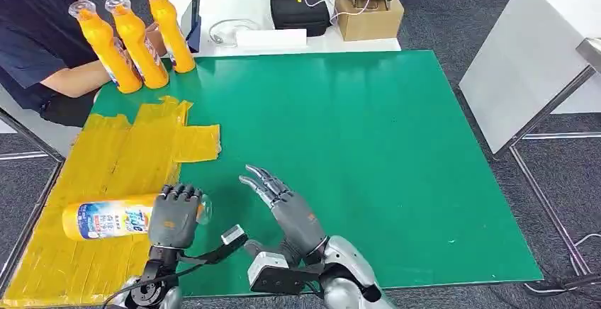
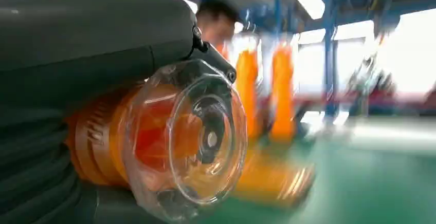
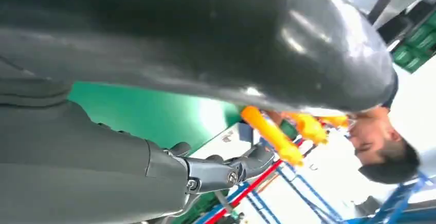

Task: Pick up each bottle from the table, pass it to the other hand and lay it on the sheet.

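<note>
A green table (image 1: 368,146) fills the middle of the frame, with a yellow sheet (image 1: 135,146) taped over its lower left part. There the left robot hand (image 1: 175,213) grips a bottle (image 1: 106,220) lying on its side over the sheet. Just right of it, the right robot hand (image 1: 280,199) hovers with fingers spread, holding nothing. At upper left a person (image 1: 39,40) sits behind three upright bottles (image 1: 138,40). Grey floor (image 1: 453,18) surrounds the table.
</note>
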Controlling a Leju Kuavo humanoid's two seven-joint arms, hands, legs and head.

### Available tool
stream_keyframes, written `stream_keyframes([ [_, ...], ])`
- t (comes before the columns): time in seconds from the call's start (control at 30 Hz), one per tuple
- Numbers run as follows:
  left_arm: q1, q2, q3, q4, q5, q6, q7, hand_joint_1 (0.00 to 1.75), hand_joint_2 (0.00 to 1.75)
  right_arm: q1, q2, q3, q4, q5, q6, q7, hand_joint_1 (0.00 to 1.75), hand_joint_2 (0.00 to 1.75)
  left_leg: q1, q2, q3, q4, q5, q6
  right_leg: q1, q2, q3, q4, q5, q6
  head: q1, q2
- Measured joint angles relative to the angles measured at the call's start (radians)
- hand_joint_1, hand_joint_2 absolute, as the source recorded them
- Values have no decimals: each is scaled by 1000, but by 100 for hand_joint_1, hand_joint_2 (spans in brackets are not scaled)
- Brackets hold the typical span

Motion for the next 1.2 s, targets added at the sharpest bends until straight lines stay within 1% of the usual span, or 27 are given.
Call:
stream_keyframes([
  [0.1, -42, 28, -17, 177, 0, 38, -11, 175, 175, -24, -1, 14, 9, -16, 9, -3, 0, 0, 0, -1, 0, 0, 0, 0, 0, 0, 1, 0, 0, 0, 0, 0],
  [0.17, -78, 36, -17, 253, 2, 45, -38, 175, 175, -37, -5, 21, 16, -24, 15, -4, 0, 0, -1, -6, 1, 0, 0, 0, -1, -5, 5, 0, -2, 1, 0, 0],
  [0.27, -132, 37, -17, 342, 6, 44, -63, 175, 175, -53, -5, 32, 23, -29, 15, -5, 0, 0, -2, -7, 4, -1, -3, 1, -2, -7, 11, 0, -4, 2, 0, 0],
  [0.3, -146, 37, -17, 362, 11, 43, -68, 33, 175, -55, -6, 32, 25, -31, 16, -5, 0, 0, -3, -8, 7, -1, -4, 2, -2, -7, 14, 0, -5, 3, 0, 0],
  [0.33, -157, 37, -17, 379, 13, 42, -75, 0, 0, -57, -8, 32, 26, -33, 17, -5, 0, 0, -3, -8, 10, -1, -6, 2, -3, -8, 18, -1, -7, 3, 0, 0],
  [0.43, -180, 38, -15, 423, 23, 39, -101, 0, 0, -66, -12, 40, 33, -36, 18, -6, 0, 0, -3, -9, 18, -2, -10, 4, -3, -8, 25, -1, -8, 2, 1, 0],
  [0.77, -210, 43, 33, 472, 53, 37, -181, 0, 0, -71, -15, 49, 47, -44, 27, -7, 0, 0, -3, -10, 30, -3, -8, 4, -2, -9, 37, -1, -7, 2, 0, 0],
  [0.8, -209, 43, 41, 472, 61, 38, -197, 0, 0, -71, -15, 49, 47, -44, 28, -7, 0, 0, -3, -10, 30, -3, -4, 2, -2, -9, 37, -1, -7, 2, 0, 0],
  [0.87, -205, 43, 57, 471, 73, 41, -222, 0, 0, -71, -15, 49, 47, -44, 29, -7, 0, 0, -3, -10, 30, -3, -4, 2, -2, -9, 37, 0, -7, 2, 0, 0],
  [1.03, -196, 43, 81, 470, 87, 44, -236, 0, 0, -71, -16, 49, 50, -45, 29, -7, 0, 0, -5, -12, 28, -3, -5, 2, -4, -10, 36, 0, -9, 4, 0, 0],
  [1.07, -189, 43, 85, 468, 107, 48, -260, 0, 0, -71, -16, 49, 51, -45, 29, -7, 0, 0, -5, -12, 28, -3, -5, 3, -4, -10, 35, 0, -9, 4, 0, 0],
  [1.2, -122, 30, 133, 390, 288, 58, -461, 0, 0, -68, -17, 49, 56, -40, 23, -6, 0, 0, -6, -10, 24, -2, -5, 3, -4, -9, 28, 0, -8, 4, 0, 0],
])
